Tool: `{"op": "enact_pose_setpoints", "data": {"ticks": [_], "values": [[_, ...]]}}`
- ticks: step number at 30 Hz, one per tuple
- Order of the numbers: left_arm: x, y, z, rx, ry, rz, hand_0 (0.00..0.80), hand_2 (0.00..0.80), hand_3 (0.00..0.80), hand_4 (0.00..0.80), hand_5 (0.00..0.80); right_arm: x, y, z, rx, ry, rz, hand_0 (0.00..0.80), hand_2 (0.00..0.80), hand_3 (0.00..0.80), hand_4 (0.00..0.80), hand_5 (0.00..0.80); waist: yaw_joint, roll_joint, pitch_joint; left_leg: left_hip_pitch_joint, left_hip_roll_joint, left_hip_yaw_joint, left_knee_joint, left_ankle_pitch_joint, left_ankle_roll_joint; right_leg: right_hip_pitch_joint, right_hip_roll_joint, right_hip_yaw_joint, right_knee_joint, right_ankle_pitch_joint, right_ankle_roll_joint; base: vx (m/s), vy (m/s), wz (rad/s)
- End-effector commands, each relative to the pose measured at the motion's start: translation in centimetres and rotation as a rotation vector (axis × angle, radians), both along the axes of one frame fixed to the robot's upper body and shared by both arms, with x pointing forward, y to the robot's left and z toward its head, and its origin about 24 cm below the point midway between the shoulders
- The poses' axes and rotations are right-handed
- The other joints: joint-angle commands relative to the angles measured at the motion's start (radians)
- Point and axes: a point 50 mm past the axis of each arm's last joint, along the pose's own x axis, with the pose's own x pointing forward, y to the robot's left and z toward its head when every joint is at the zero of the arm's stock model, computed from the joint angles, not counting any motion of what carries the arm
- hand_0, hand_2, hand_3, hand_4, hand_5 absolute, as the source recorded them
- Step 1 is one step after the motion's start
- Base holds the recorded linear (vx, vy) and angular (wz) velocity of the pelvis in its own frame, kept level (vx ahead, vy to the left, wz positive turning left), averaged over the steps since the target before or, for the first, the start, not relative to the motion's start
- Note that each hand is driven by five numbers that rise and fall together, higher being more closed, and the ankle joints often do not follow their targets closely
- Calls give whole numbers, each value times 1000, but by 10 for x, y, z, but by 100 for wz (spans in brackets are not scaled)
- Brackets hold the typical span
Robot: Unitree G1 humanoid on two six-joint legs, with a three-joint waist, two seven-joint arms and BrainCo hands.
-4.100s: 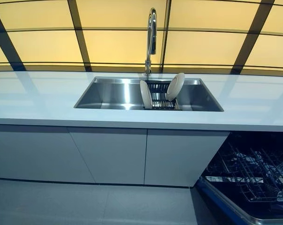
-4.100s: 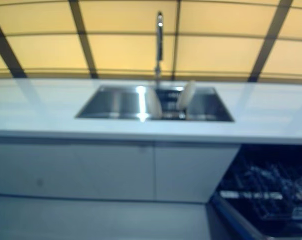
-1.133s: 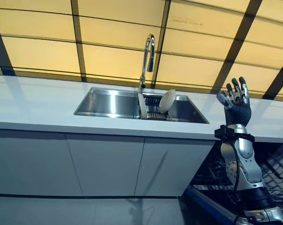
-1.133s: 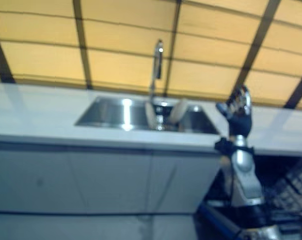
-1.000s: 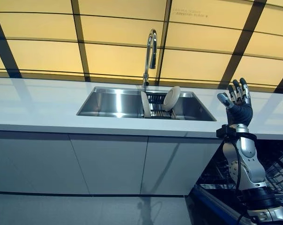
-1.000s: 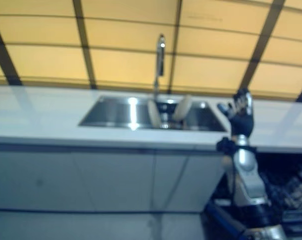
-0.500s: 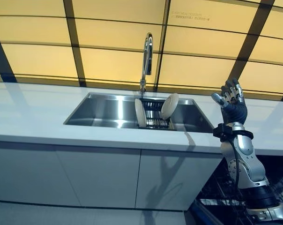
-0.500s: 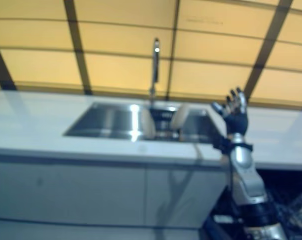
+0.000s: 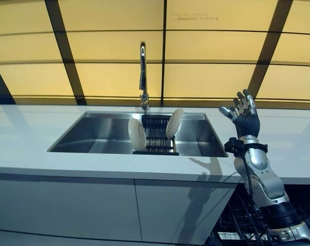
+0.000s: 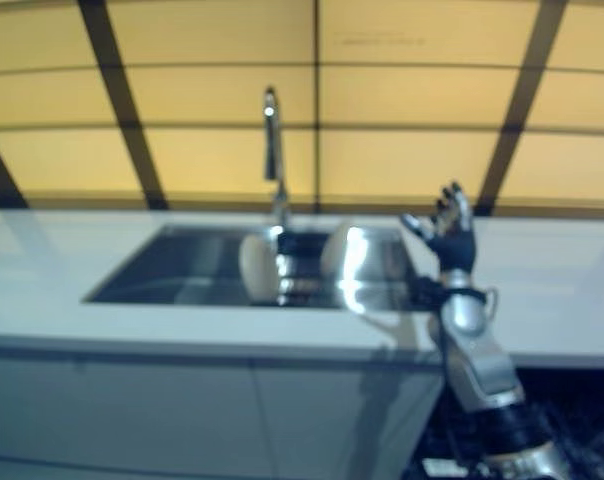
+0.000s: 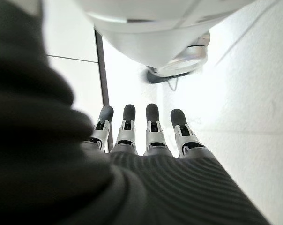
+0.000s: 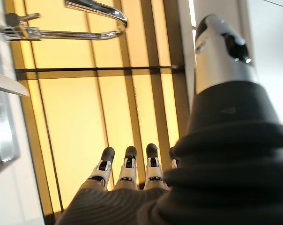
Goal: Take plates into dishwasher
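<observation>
The right hand point(image 9: 243, 114) is raised over the tabletop point(image 9: 26, 148), to the right of the sink point(image 9: 103, 138), with fingers point(image 12: 126, 168) straight and spread and nothing in it. The left hand point(image 11: 151, 136) shows only in its own wrist view, fingers straight and empty, hanging by a white cabinet front.

To the left of the right hand, two plates stand on edge in a dark rack point(image 9: 156, 138) inside the sink, under the tap point(image 9: 142, 72). The near plate point(image 9: 136, 135) sits at the rack's left end; the far plate point(image 9: 174, 123) leans at its right end, closer to the hand. Below the tabletop at lower right, the dishwasher point(image 9: 237, 225) shows its wire basket.

The plates look like glazed ceramic: stiff, smooth, fairly heavy for their thickness, likely slippery and liable to chip against steel. The best hold is probably the upper rim, thumb on one face and fingers on the other, lifting straight up out of the rack slots before turning toward the dishwasher.
</observation>
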Motion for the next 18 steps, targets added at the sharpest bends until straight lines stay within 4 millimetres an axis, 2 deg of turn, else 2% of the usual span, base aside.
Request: {"op": "enact_pose_setpoints", "data": {"ticks": [1, 4, 7, 11, 12, 14, 17, 18], "values": [[-14, 4, -2, 22, 31, -13, 0, 0, 0, 0, 0, -5, 0, 39, -11, -164, 16, 0, 0, 0, 0, 0, 44, -1, 8, -22, -6, 0, -36, 118, 23, 59, -44, 164, 36, -18, 128, 168, 121, -46], [-12, 3, -2, 12, 29, 2, 0, 0, 0, 0, 0, -5, -5, 40, -29, -163, 22, 0, 0, 0, 0, 0, 42, -8, -2, -8, -5, 14, -21, 89, 30, 72, -64, 163, 26, -27, 138, 146, 210, -54], [-7, 3, -2, 16, 25, 4, 0, 0, 0, 0, 0, -5, -15, 38, -47, -139, 15, 0, 0, 0, 0, 0, 33, -22, -24, 15, -12, 42, 19, 48, 57, 72, -105, 128, 49, -50, 167, 135, 252, -41], [0, 5, 1, 31, 18, -25, 0, 0, 0, 0, 0, -4, -25, 31, -42, -108, 0, 0, 0, 0, 0, 0, 34, -36, -48, 35, -35, 50, 9, 23, 88, 49, -149, 88, 105, -62, 205, 91, 216, -24], [1, 7, 2, 35, 17, -38, 0, 0, 0, 0, 0, -4, -30, 27, -31, -94, -9, 0, 0, 0, 0, 0, 31, -40, -55, 50, -46, 49, 0, 18, 104, 19, -173, 78, 175, -37, 226, 109, 284, 1], [3, 9, 3, 46, 13, -37, 0, 0, 0, 0, 0, -3, -32, 25, -28, -88, -19, 0, 0, 0, 0, 0, 25, -34, -57, 74, -46, 51, -8, 12, 120, -52, -209, 59, 330, 41, 247, 74, 263, -6], [1, 13, 3, 60, 24, -27, 0, 0, 0, 0, 0, -3, -35, 24, -29, -75, -17, 0, 0, 0, 0, 0, 15, -10, -51, 123, -41, 47, -22, -4, 131, -154, -226, 60, 482, 84, 242, 67, 180, -9], [1, 15, 4, 67, 29, -25, 0, 0, 0, 0, 0, -3, -35, 24, -30, -72, -18, 0, 0, 0, 0, 0, 14, -4, -50, 138, -41, 45, -30, -6, 133, -171, -228, 55, 479, 83, 240, 107, 159, -23]]}}
